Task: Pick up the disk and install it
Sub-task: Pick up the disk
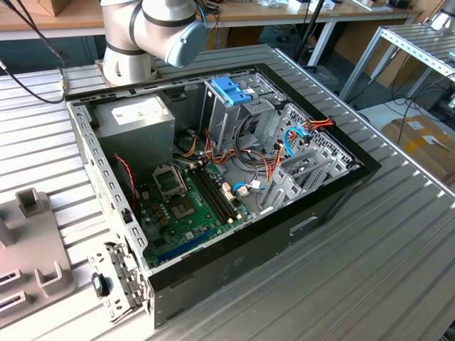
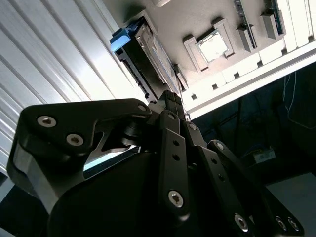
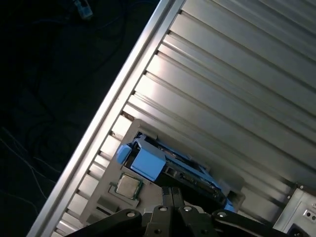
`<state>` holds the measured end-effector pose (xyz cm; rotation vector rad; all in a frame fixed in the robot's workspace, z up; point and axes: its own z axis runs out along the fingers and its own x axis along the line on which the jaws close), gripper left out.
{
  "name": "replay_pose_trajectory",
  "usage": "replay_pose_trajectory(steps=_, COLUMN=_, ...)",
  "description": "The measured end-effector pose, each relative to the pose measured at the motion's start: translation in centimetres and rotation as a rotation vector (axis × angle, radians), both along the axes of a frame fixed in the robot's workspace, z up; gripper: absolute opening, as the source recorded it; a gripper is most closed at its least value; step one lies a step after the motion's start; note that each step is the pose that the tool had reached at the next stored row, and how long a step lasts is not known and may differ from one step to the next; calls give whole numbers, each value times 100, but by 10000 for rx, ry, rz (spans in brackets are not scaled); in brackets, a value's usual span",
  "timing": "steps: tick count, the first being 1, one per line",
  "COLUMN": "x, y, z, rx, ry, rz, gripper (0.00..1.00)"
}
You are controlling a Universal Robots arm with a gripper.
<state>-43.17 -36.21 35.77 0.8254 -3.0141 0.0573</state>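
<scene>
Largest first: we see the ribbed aluminium tabletop [image 1: 370, 270] carrying everything. On it lies the open black computer tower case [image 1: 234, 263], side panel off. Inside are a grey metal power supply box with a white label [image 1: 135, 124], a green motherboard [image 1: 188, 206], and bundles of red, orange and blue cables near the drive cage. The grey-and-silver robot arm [image 1: 149, 28] stands behind the case, at its power-supply end, and runs up out of the exterior view.

At the exterior view's left sits a grey moulded holder tray [image 1: 28, 241], close to the tabletop edge. We read it as the same tray in both wrist views [image 2: 197, 19] [image 3: 103, 202].

The task's thing, the flat metal hard disk with a light-blue plastic rail frame [image 2: 145, 59] [image 3: 173, 168], is in that tray and well apart from the case. It appears to stand on edge in a slot, broad blue rail end near the silver processor chip [image 2: 213, 47] [image 3: 127, 186], which sits in a recess just beside it.

The black pincer [image 2: 170, 96] [image 3: 171, 190] hangs right over the disk's edge. Its fingers are drawn together, narrow, with nothing between them. We cannot tell whether the tips touch the disk.

A small blue ridged plastic bracket [image 1: 231, 91] sits on top of the drive cage inside the case.
</scene>
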Motion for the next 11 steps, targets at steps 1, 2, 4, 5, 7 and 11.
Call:
replay_pose_trajectory(steps=1, x=0, y=1, z=-1, rx=-2, ry=-1, rz=107, gripper=11)
replay_pose_trajectory(steps=2, x=0, y=2, z=-1, rx=-6, ry=-1, rz=206, gripper=11)
replay_pose_trajectory(steps=4, x=0, y=4, z=0, rx=-13, ry=0, rz=419, gripper=11)
replay_pose_trajectory(steps=5, x=0, y=4, z=-1, rx=-15, ry=-1, rz=507, gripper=11)
replay_pose_trajectory(steps=7, x=0, y=6, z=0, rx=-19, ry=-1, rz=704, gripper=11)
replay_pose_trajectory(steps=11, x=0, y=11, z=0, rx=-32, ry=-1, rz=1326, gripper=11)
